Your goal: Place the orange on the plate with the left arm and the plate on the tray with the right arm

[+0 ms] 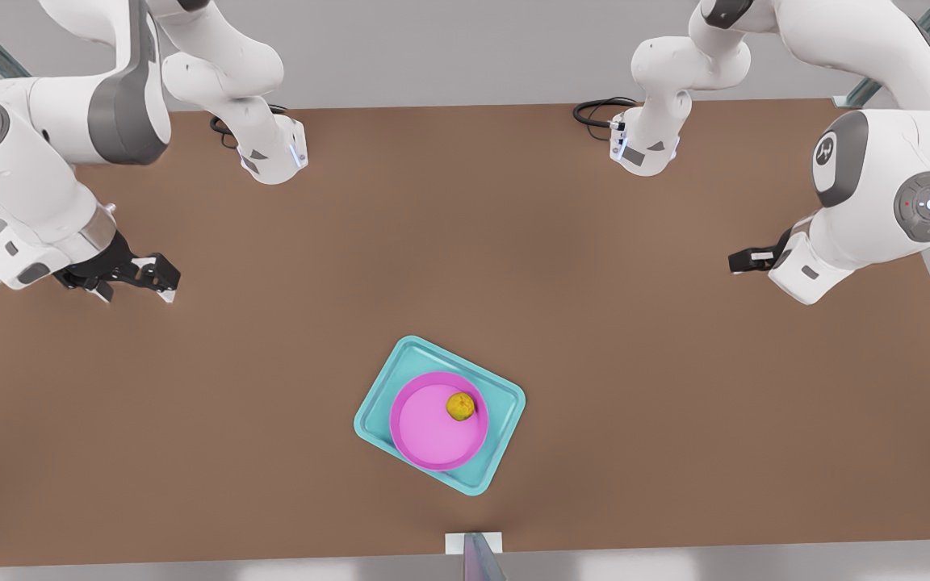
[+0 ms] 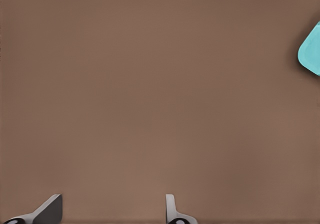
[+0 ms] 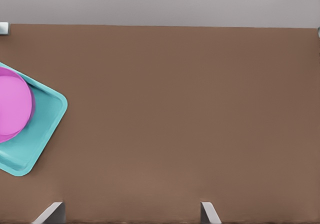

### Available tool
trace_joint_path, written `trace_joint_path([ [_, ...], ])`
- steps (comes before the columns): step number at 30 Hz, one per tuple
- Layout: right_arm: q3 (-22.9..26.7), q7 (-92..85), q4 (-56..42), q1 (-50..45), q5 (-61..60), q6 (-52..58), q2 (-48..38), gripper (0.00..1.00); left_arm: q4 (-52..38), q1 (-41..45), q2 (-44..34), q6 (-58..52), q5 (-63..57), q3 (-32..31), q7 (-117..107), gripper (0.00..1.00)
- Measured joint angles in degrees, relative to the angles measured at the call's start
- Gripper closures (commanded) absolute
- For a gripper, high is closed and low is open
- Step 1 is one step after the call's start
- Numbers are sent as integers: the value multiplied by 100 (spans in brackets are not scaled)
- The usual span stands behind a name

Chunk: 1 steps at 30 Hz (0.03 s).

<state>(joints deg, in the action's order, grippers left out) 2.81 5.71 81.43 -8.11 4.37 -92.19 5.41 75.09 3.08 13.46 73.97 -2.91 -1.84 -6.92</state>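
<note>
The orange (image 1: 460, 406) lies on the pink plate (image 1: 426, 440), toward its rim. The plate rests inside the teal tray (image 1: 502, 401) near the table's front edge. My right gripper (image 1: 136, 292) hovers open at the front view's left, well away from the tray. Its wrist view shows its open gripper (image 3: 130, 213), the plate (image 3: 12, 108) and the tray (image 3: 42, 126). My left gripper (image 1: 743, 261) hangs at the front view's right, also far from the tray. In its own view that gripper (image 2: 112, 211) is open over bare table, with one tray corner (image 2: 312, 51) at the edge.
The brown table (image 1: 271, 403) spreads wide around the tray. Both arm bases stand at the far edge with a black cable (image 1: 598, 109) beside each. A small white mount (image 1: 473, 545) sits at the front edge.
</note>
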Motion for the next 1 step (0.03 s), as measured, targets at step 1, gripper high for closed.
trace_joint_path([
  [1, -1, -45, -8, -7, 25, 105, -8, 0, 0, 0, 3, -2, 3, 0, 1, 0],
])
